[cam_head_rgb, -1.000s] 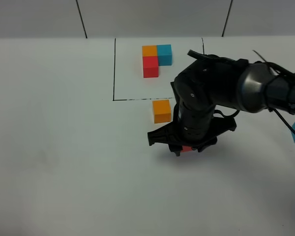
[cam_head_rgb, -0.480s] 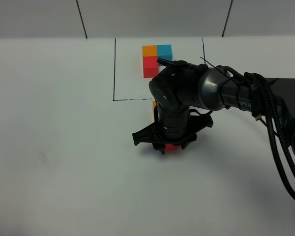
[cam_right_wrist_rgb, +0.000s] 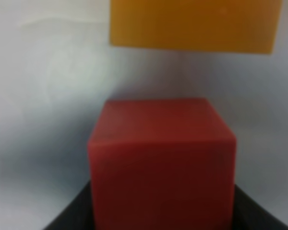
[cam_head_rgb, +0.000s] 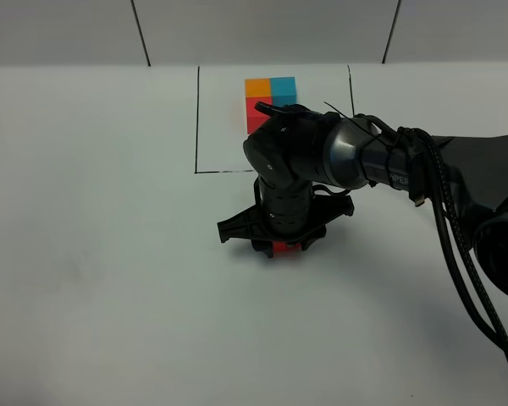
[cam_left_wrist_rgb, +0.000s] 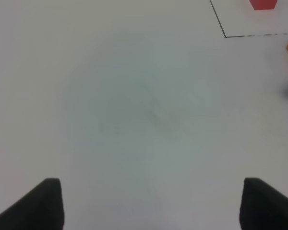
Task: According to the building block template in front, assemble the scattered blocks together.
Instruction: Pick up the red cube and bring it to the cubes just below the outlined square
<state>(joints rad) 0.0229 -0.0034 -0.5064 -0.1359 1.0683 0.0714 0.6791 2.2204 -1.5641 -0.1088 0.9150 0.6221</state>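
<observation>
Fingers of the right gripper [cam_head_rgb: 279, 247] pinch the red cube [cam_right_wrist_rgb: 161, 163], shifted within the last second to just beside the orange cube [cam_right_wrist_rgb: 194, 24], not touching; the building block template [cam_head_rgb: 269, 87] pairing nears. Left gripper [cam_left_wrist_rgb: 153, 203] fingers stand spread, empty.

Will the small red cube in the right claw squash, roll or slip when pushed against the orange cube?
The small red cube shows straight edges in the right claw, so it is probably stiff. Its flat faces suggest sliding, not rolling. The smooth-looking sides might slip in a loose grip.
</observation>
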